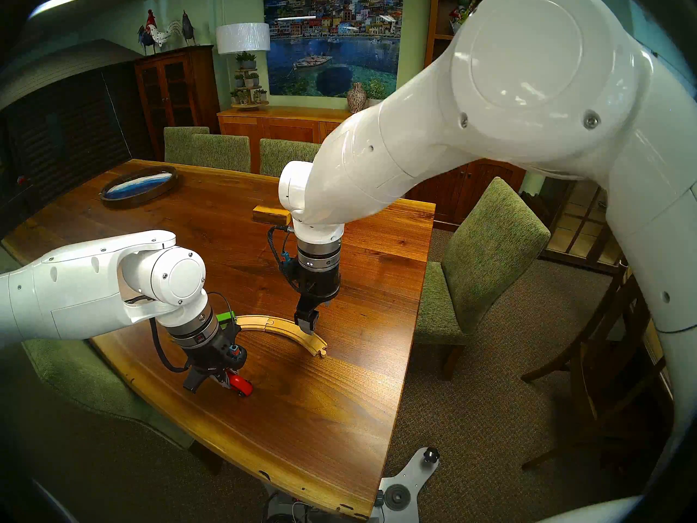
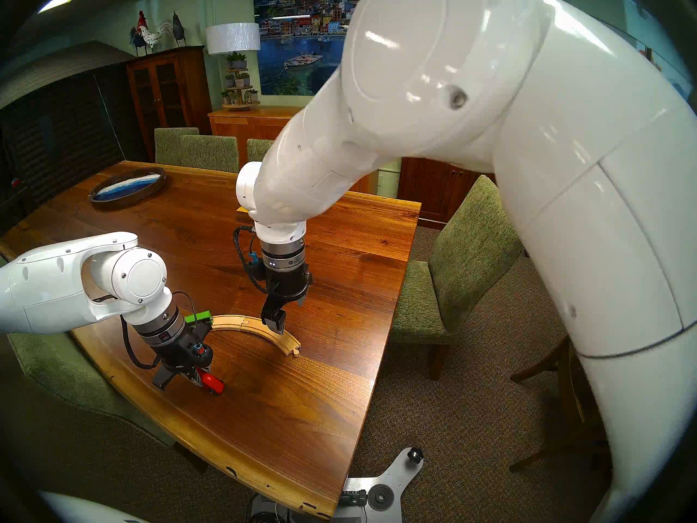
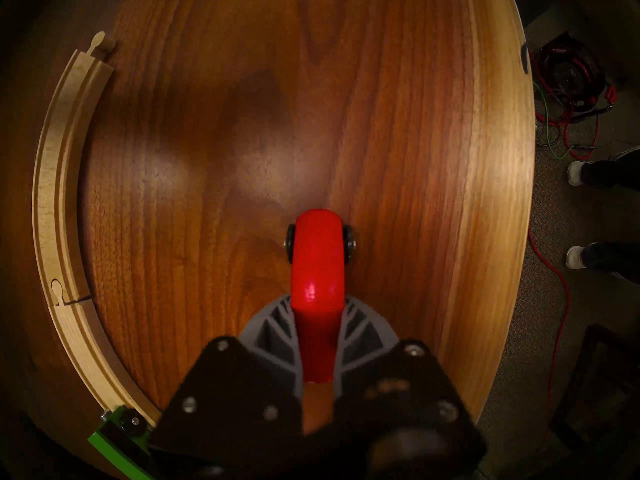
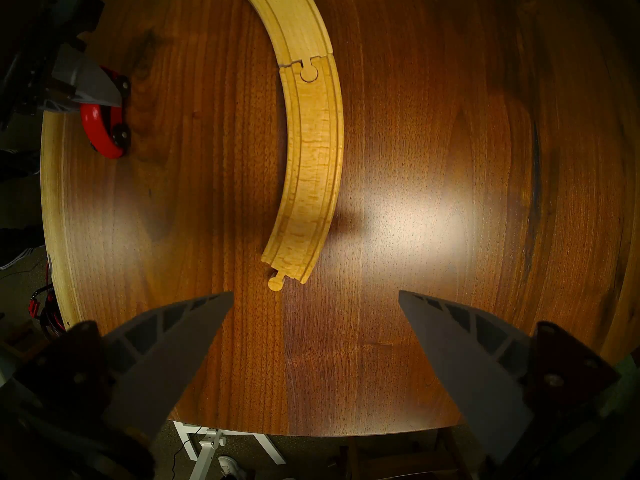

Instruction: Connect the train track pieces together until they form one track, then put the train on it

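The two train track pieces lie joined as one pale curved track (image 1: 286, 328) (image 4: 311, 157) on the table, with a seam in the middle and a peg at the free right end. The green car (image 1: 225, 316) (image 3: 114, 444) of the train sits at the track's left end, partly hidden behind my left wrist. The red car (image 1: 241, 384) (image 3: 317, 261) stands on the table in front of the track. My left gripper (image 3: 317, 316) (image 1: 226, 382) is shut on its rear end. My right gripper (image 1: 315, 316) (image 4: 315, 295) hovers open just above the track's right half, holding nothing.
A yellow-brown wooden block (image 1: 271, 213) lies behind the right wrist. An oval tray (image 1: 139, 186) sits at the table's far left. Green chairs (image 1: 482, 254) stand around the table. The table's front edge (image 1: 301, 484) runs close to the red car.
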`<state>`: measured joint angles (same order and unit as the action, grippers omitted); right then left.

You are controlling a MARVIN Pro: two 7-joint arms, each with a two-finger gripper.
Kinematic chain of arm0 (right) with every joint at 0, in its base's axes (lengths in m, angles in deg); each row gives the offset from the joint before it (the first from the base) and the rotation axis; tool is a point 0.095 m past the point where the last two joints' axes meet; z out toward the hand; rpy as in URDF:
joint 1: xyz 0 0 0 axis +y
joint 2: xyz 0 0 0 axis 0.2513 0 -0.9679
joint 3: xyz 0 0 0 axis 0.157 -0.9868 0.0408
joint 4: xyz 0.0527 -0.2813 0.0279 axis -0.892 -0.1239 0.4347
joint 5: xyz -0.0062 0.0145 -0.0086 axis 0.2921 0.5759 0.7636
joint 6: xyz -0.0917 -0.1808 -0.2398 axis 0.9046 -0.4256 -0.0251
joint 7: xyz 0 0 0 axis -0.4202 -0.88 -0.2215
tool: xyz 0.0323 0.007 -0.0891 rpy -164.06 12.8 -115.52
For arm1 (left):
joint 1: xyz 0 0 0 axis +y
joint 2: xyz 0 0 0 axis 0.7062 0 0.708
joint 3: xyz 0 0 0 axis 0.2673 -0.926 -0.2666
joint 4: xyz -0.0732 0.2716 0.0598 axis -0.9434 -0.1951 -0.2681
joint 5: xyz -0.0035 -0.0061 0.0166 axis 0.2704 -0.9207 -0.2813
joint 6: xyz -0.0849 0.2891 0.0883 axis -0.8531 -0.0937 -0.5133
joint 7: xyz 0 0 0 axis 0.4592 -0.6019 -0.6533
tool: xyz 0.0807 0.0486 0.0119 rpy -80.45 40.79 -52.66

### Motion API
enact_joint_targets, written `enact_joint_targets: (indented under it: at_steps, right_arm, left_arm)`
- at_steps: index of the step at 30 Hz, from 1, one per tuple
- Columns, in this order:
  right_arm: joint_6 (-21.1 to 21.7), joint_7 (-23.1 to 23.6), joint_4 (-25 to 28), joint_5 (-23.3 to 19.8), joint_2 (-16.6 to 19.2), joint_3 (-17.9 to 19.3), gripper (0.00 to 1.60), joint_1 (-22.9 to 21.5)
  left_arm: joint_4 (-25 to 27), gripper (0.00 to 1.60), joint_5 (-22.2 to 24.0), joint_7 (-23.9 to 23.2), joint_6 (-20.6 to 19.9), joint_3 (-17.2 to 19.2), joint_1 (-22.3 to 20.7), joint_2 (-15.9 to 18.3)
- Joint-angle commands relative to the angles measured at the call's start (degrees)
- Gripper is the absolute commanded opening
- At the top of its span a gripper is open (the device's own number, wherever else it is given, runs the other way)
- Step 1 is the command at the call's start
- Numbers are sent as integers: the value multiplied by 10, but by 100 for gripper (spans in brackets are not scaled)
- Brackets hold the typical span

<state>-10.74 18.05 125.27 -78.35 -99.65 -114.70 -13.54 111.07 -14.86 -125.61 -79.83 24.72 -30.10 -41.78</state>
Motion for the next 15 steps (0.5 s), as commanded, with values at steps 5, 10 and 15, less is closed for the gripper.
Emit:
enact_joint_targets:
  at_steps: [5, 10, 15]
  right_arm:
    - [-1, -1, -9, 0, 6, 1, 160, -14]
    - [-1, -1, -9, 0, 6, 1, 160, -14]
    - [0, -1, -9, 0, 6, 1, 160, -14]
  left_arm:
    - [-37, 0, 31, -20, -23, 38, -36, -20]
    - [-69, 0, 45, -31, -44, 54, -46, -44]
    - [-88, 0, 48, -37, -60, 61, -50, -64]
